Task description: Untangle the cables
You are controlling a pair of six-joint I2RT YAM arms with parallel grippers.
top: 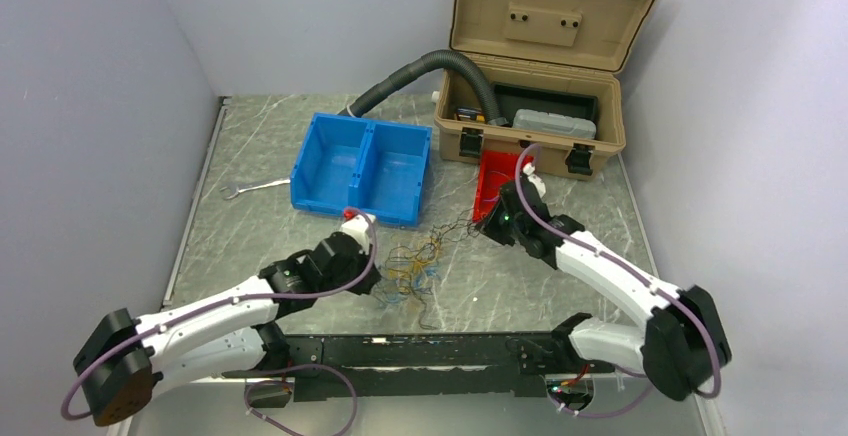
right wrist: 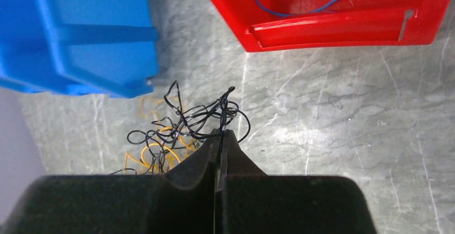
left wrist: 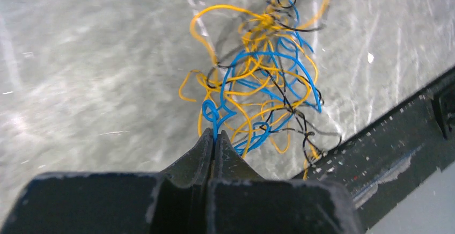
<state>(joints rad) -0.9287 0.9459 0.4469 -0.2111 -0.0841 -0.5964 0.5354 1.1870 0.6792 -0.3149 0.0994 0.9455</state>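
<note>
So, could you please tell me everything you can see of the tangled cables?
The cables are hair-thin, flexible wires in yellow-orange, blue and black, knotted into a loose heap on the grey marbled table. The left fingers are shut on a blue loop; the right fingers are shut on a black strand.

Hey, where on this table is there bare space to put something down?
Bare marble lies between the wrench and the left arm, and right of the red bin, before the toolbox. The middle is crowded: the cables spread from the blue bin toward the near rail, pinched by the left gripper and right gripper.
</note>
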